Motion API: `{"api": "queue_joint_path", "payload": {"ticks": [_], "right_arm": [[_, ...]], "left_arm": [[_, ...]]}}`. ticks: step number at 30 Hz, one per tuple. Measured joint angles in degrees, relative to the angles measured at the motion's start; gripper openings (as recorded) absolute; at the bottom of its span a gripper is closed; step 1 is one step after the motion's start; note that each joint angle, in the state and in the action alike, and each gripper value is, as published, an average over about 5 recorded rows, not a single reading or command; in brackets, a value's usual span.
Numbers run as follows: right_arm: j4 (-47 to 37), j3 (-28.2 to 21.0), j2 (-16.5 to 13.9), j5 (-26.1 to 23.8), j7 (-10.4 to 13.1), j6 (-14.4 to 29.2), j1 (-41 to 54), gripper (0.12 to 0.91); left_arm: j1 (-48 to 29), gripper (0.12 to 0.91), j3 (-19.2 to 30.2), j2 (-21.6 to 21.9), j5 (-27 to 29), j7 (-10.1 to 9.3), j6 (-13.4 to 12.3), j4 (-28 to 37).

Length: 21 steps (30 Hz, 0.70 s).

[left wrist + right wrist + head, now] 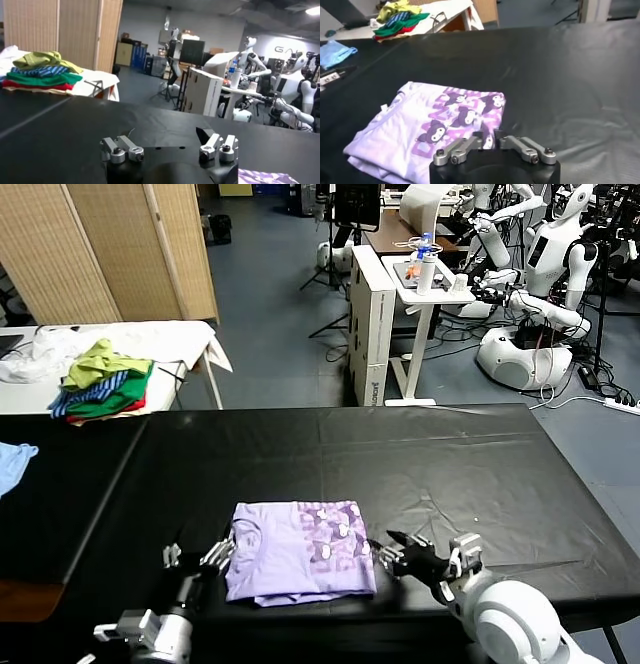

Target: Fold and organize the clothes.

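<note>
T-shirt (pixel 298 550) folded, lower centre | right hand (pixel 398 558) slightly open at its edge, empty | left hand (pixel 192 560) spread | withdraw level, don't snag the fold

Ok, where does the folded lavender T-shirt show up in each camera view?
Head view: the lavender T-shirt lies folded on the black table, near the front edge, between the two pincers.
Left wrist view: only a printed corner shows, at the picture's edge.
Right wrist view: it lies just beyond the right pincer.
Shared landmark: the colourful garment pile on the white table.
</note>
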Motion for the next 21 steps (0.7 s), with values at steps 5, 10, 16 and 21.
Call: {"api": "queue_joint_path", "payload": {"ticks": [5, 10, 16, 21], "right_arm": [[1.62, 3.04, -0.47, -0.16, -0.09, 0.0, -2.05, 0.885], [2.37, 7.41, -0.62, -1.77, -2.44, 0.99, -5.21, 0.906], [2.45, 13.21, -0.68, -7.1, -5.22, 11.82, -11.86, 0.907], [3.05, 16.46, 0.36, -11.4, -3.44, 22.13, -17.87, 0.907]], "left_arm": [[1.34, 0.907, 0.26, -0.06, -0.89, -1.01, 1.17, -0.88], [3.28, 0.907, 0.44, 0.7, -0.88, -2.38, 2.73, -2.06], [6.88, 0.907, -0.75, 2.92, -2.24, -2.77, 3.18, -3.91], [9.93, 0.907, -1.37, 3.84, -2.32, -2.91, 3.17, -5.26]]}}
